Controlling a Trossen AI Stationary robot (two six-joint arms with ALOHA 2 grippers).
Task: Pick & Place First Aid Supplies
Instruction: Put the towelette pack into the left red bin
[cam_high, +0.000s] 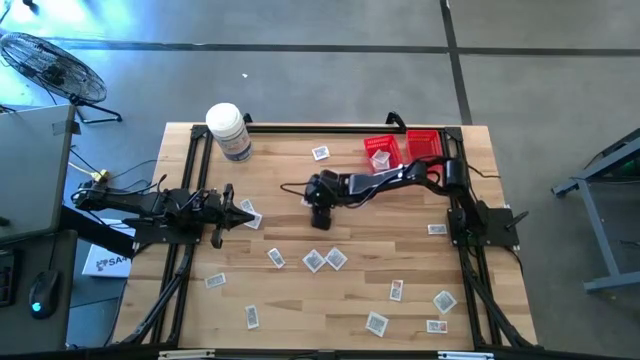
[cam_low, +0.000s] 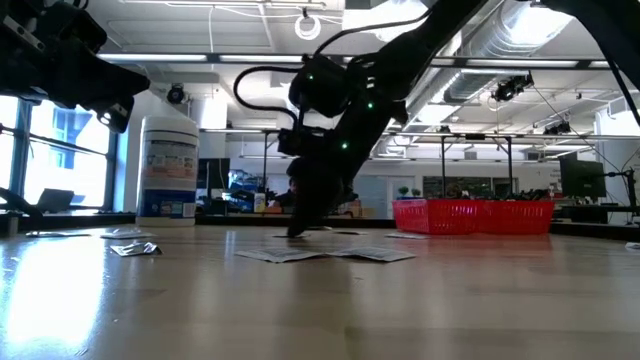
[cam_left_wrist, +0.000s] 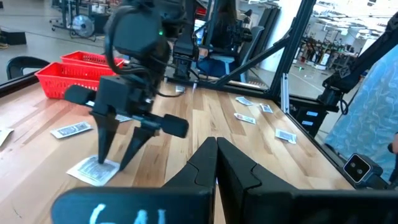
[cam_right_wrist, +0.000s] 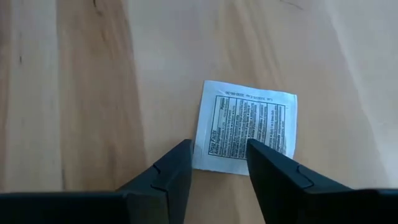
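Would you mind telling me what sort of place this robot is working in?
Probably a robotics lab or workshop: a framed light wooden worktable, exposed silver ceiling ducts, and a black floor fan on bare concrete.

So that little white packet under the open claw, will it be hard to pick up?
Probably fiddly. The packet lies flat on the table, so the right gripper, open over its edge, has little to pinch. It looks thin and light, so it may slide or bend rather than lift cleanly.

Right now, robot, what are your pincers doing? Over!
Right pincer open, tips down astride a packet edge mid-table. Left pincer shut, parked at the left side. Packet flat, not gripped. Nothing in the way.
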